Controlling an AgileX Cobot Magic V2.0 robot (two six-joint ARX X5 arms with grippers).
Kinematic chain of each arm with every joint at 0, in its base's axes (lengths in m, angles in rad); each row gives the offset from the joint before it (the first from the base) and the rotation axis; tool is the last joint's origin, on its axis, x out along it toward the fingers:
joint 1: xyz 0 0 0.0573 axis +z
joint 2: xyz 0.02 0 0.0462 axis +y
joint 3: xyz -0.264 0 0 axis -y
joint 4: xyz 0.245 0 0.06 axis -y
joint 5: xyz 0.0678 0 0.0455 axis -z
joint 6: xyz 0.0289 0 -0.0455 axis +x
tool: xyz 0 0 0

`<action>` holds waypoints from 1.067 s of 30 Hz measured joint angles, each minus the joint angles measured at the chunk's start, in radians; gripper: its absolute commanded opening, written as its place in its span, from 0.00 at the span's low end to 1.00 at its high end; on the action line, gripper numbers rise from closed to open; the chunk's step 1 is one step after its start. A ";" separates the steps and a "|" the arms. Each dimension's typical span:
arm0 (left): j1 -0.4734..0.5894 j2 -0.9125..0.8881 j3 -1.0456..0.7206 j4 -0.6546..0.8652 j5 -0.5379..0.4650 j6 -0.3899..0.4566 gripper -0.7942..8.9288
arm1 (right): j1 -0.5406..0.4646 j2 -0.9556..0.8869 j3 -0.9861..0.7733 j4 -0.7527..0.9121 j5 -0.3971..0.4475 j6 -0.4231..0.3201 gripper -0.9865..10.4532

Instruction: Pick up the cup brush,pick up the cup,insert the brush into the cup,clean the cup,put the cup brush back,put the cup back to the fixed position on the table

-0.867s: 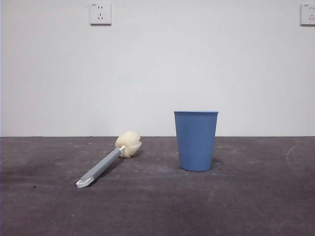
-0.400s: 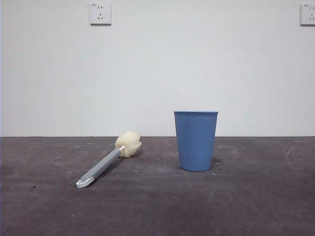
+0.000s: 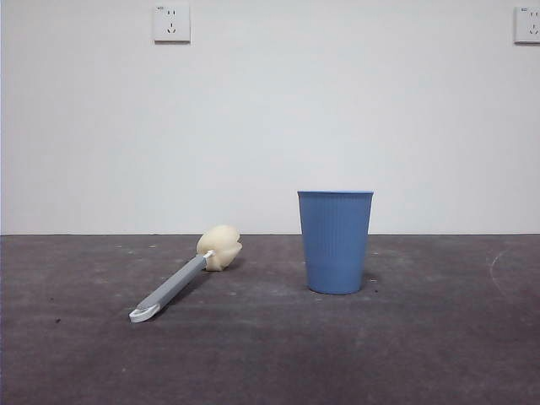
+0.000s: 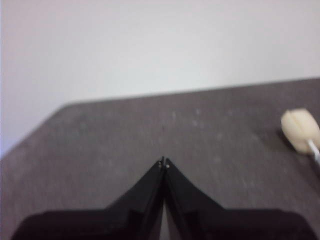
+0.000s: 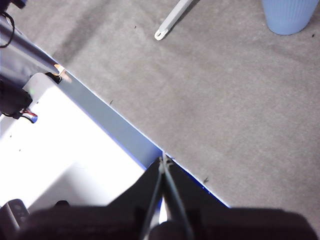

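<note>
The cup brush [image 3: 179, 282] lies flat on the table [image 3: 422, 354], left of centre, its cream sponge head [image 3: 219, 247] away from the camera and its white hooked tip [image 3: 143, 314] nearer. The blue ribbed cup [image 3: 335, 242] stands upright to its right, apart from it. My left gripper [image 4: 164, 163] is shut and empty, above the table; the sponge head [image 4: 299, 130] shows at the edge of its view. My right gripper [image 5: 163, 161] is shut and empty, over the table's front edge; its view shows the brush handle [image 5: 172, 19] and the cup's base [image 5: 290, 15]. Neither gripper shows in the front view.
A white wall with two sockets [image 3: 172, 23] stands behind the table. In the right wrist view the table's front edge [image 5: 120, 131] runs diagonally, with a white surface and cables [image 5: 20, 105] beyond it.
</note>
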 measured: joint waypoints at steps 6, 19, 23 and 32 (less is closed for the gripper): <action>0.000 -0.036 0.001 -0.179 0.027 -0.057 0.08 | 0.000 -0.001 0.000 -0.002 0.000 0.000 0.09; 0.000 -0.039 0.001 -0.177 0.094 -0.138 0.08 | 0.000 -0.001 0.000 -0.004 0.000 0.000 0.09; 0.000 -0.039 0.001 -0.177 0.095 -0.138 0.08 | 0.000 -0.001 0.000 -0.004 0.000 0.000 0.09; 0.000 -0.039 0.001 -0.177 0.095 -0.138 0.08 | -0.003 -0.012 0.000 -0.003 0.013 -0.005 0.09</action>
